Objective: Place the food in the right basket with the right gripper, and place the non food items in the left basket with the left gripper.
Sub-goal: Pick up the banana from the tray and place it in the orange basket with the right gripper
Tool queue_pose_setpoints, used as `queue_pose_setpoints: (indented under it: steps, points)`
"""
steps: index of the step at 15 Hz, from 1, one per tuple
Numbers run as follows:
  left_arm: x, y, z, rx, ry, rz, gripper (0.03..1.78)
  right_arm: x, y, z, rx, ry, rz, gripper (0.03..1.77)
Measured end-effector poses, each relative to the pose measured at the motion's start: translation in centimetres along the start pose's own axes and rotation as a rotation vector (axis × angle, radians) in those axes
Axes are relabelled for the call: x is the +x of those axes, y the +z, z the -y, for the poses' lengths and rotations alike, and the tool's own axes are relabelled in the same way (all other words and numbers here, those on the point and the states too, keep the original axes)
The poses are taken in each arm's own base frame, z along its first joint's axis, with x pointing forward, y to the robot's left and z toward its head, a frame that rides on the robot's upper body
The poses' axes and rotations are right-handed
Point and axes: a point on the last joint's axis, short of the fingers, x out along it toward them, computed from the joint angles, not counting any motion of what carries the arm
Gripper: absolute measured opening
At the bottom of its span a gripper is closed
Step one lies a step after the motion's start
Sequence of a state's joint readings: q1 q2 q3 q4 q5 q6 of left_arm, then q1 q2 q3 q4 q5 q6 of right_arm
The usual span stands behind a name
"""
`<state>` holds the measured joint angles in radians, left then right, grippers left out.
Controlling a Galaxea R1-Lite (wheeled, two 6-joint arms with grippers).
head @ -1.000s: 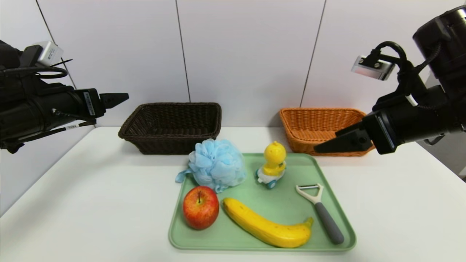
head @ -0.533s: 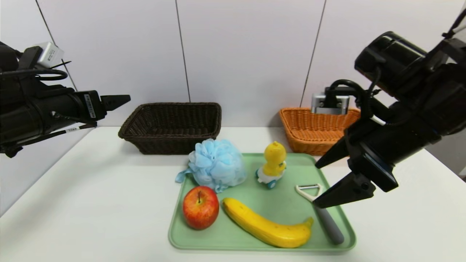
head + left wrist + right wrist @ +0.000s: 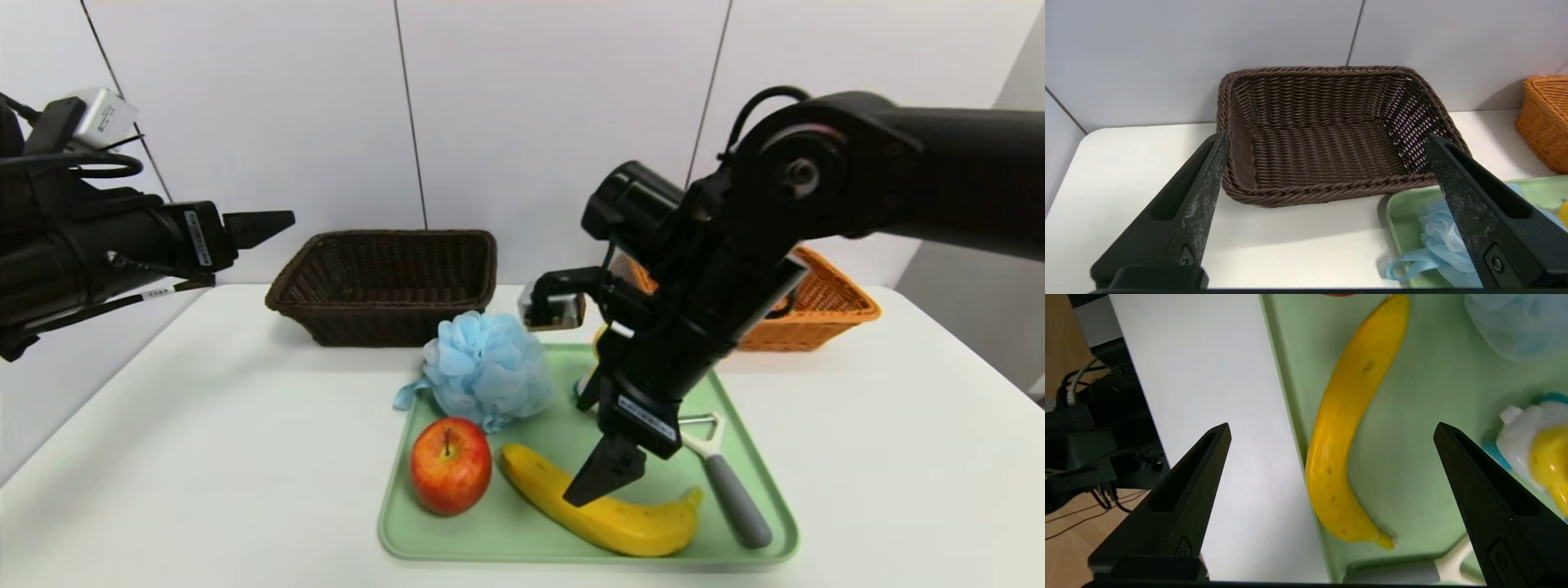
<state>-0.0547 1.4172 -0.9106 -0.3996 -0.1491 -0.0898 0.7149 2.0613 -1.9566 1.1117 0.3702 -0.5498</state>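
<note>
With my right gripper (image 3: 1332, 430) spread wide and holding nothing over the banana (image 3: 1337, 416) on the tray (image 3: 457, 549), I should line up across its middle, go down slowly, miss the duck (image 3: 1549, 449), and squeeze softly, while my left gripper (image 3: 1327, 136) waits, spread too, by the dark basket (image 3: 1331, 196).

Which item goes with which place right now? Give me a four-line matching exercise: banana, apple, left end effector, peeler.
1. Banana
2. Apple
3. Left end effector
4. Peeler

A. On the tray, in front of the sponge
B. On the tray, between the open fingers in the right wrist view
C. Over on the robot's left, open, holding nothing
D. On the tray, near its right edge

Pairs: 1-B, 2-A, 3-C, 4-D
</note>
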Motion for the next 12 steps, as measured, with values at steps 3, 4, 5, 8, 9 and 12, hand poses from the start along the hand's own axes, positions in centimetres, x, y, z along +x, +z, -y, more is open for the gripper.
queue_pose_setpoints:
  steps: [3,4,5,8,9,12]
  points:
    - [-0.7,-0.3,0.5,-0.002,-0.018,0.0,1.69,2.8,0.6,0.2,-0.012,0.014,-0.05,1.71]
    - [-0.9,-0.3,0.8,-0.003,-0.028,0.002,1.69,3.4,0.6,0.3,-0.012,0.016,-0.066,1.71]
    - [-1.2,-0.2,1.1,-0.002,-0.038,0.006,1.69,3.8,0.6,0.4,-0.011,0.009,-0.081,1.71]
    - [-1.7,-0.1,1.4,-0.001,-0.05,0.015,1.69,4.8,0.3,0.6,0.003,0.014,-0.117,1.71]
    - [-1.8,-0.1,1.4,-0.003,-0.05,0.016,1.69,5.0,0.3,0.7,0.007,0.008,-0.127,1.71]
    - [-2.1,-0.3,1.4,-0.003,-0.052,0.016,1.69,5.8,0.2,1.1,0.008,-0.028,-0.16,1.71]
